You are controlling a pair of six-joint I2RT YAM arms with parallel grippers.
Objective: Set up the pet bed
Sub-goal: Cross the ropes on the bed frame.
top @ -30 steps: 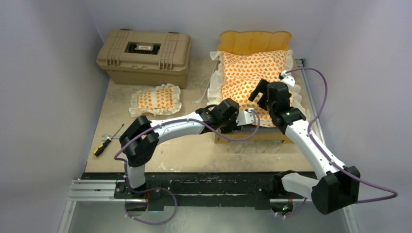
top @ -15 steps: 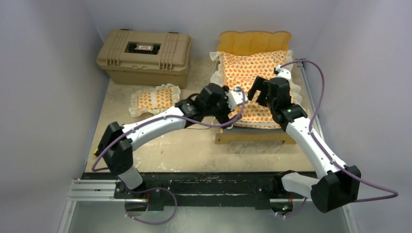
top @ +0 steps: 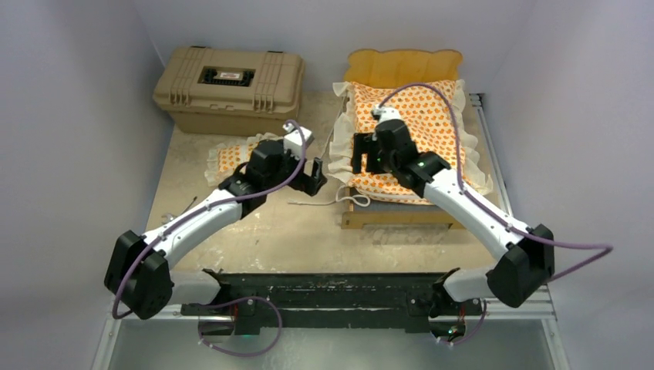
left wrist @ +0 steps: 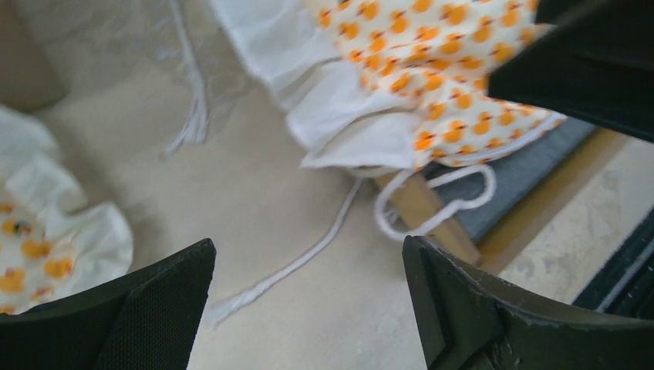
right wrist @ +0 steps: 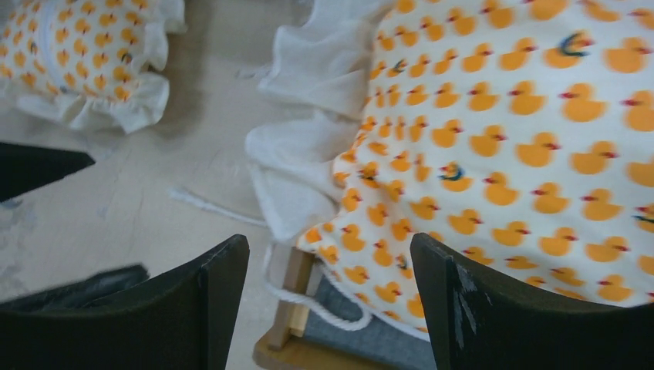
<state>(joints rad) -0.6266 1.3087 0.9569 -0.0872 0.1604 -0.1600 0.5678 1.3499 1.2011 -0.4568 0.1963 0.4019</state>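
Near edge: a loose tie cord (top: 320, 202) trails on the table (top: 308, 239) beside the bed frame (top: 401, 217). Left tool (top: 315, 173) hovers released and empty between pillow (top: 229, 159) and bed. Right tool (top: 364, 158), spread and empty, hangs over the left ruffle of the mattress cushion (top: 416, 116). The cushion is seated on the frame. Judged next: grasp the pillow and place it by the far headboard (top: 405, 68).

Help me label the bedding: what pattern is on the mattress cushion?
The mattress cushion shows orange ducks on white, white ruffle edge; clearest in right wrist view.
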